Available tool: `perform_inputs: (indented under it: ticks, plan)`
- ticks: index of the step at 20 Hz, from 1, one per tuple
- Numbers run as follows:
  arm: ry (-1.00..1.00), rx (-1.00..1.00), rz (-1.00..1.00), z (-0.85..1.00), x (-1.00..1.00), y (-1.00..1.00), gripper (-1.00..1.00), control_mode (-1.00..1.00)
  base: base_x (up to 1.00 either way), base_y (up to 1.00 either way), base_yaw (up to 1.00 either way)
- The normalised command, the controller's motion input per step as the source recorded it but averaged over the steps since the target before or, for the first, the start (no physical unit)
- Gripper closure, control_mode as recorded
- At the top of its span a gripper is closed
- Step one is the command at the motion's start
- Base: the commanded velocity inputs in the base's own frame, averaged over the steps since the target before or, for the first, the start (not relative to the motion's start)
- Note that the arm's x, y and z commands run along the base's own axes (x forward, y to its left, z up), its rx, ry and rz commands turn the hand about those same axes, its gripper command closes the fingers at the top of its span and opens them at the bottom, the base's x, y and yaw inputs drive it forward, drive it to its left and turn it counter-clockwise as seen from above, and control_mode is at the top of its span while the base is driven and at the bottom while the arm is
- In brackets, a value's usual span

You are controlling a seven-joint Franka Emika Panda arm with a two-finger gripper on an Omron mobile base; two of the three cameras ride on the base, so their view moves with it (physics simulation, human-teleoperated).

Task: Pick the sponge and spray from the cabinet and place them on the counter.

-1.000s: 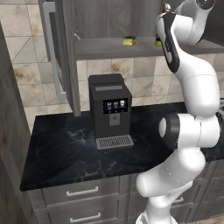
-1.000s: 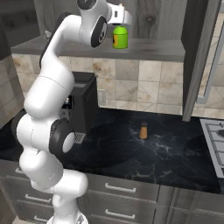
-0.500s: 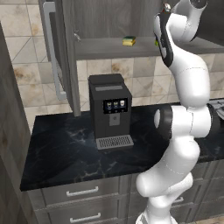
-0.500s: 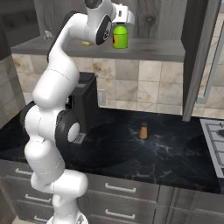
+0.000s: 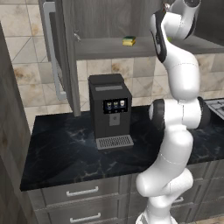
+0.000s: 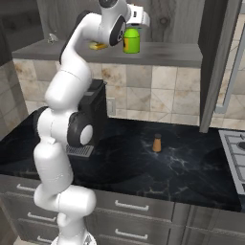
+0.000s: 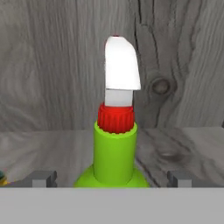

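Fingertips [image 7: 41,178] stand wide apart, one at either side of the spray [image 7: 114,131] low in the hand view, with clear space between each tip and the bottle; nothing is gripped. Gripper [image 7: 111,179] is level with the bottle's shoulder, the green neck, red collar and white nozzle rising toward 12 o'clock against the grey wood back panel.

Cabinet [image 5: 105,48]: doors open, one door hanging at 9 o'clock of the opening in the left base view, another at 3 o'clock in the right base view. Its bottom board carries both task items.

Counter [image 6: 143,162]: black veined top beneath the cabinet.

Coffee machine [image 5: 110,111]: upright on the counter, directly under the cabinet, at 9 o'clock of the arm's lower body in the left base view.

Spray, right base view [image 6: 131,41]: upright on the cabinet board, just under the white hand.

Sponge [image 5: 128,40]: flat on the same board, yellow with a green layer, at 9 o'clock of the spray in the right base view and apart from it.

Shaker [image 6: 157,142]: small, orange-brown, upright on the counter at roughly 5 o'clock of the spray, well apart from the coffee machine
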Motion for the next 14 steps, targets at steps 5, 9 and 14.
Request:
perform_inputs:
  ticks: [5, 9, 14]
  plan:
    - [0.05, 0.00, 0.00, -0.01, 0.36, -0.04, -1.00, -1.00, 0.00, 0.00, 0.00]
    - [0.03, 0.00, 0.00, -0.01, 0.26, -0.04, 1.00, -1.00, 0.00, 0.00, 0.00]
    - [0.00, 0.00, 0.00, 0.00, 0.05, -0.21, 1.00, -1.00, 0.00, 0.00, 0.00]
